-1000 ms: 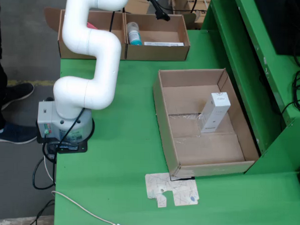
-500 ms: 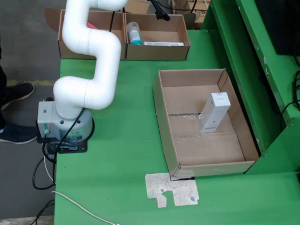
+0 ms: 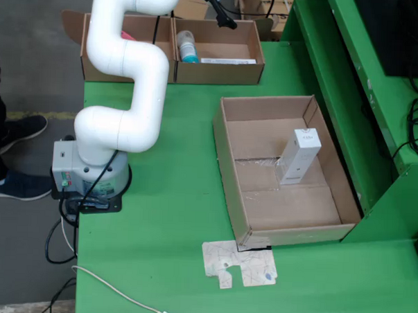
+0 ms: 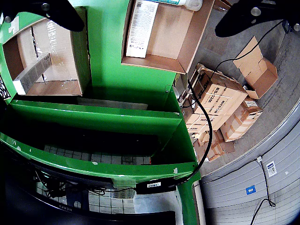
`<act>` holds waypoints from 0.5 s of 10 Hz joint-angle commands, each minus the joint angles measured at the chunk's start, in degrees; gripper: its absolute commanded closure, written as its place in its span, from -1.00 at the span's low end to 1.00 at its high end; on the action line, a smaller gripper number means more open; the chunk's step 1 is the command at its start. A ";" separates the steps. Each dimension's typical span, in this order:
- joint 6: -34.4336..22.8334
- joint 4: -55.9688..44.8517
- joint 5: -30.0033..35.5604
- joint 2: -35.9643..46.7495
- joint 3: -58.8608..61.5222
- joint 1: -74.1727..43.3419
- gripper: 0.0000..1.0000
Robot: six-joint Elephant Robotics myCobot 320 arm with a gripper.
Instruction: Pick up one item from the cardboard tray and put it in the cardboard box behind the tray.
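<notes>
Gripper (image 4: pixel 152 14) spread wide, empty, over box (image 3: pixel 216 70) holding bottle (image 3: pixel 187 46), flat carton (image 4: pixel 142 22); tray (image 3: pixel 229 164) holds white carton (image 3: pixel 299 157).

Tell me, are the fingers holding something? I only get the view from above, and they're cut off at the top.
Observer: No. In the view riding on the fingers, they are spread wide with nothing between them.
Child: What's under them?
Observer: The cardboard box. The flat white carton inside it has small print all over its top face.
Child: What's past the table edge?
Observer: Brown cartons stacked on the floor, with a black cable hanging in front of them.
</notes>
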 commanded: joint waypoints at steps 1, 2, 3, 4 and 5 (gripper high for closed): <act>-2.82 0.45 0.79 2.64 1.49 -2.48 -1.00; -3.33 -1.27 3.35 3.72 1.49 -4.82 -1.00; -2.77 -3.88 5.48 4.66 1.49 -6.37 -1.00; -2.39 -6.49 7.44 5.97 1.49 -7.29 -1.00; -1.27 -9.07 9.64 7.13 1.49 -8.04 -1.00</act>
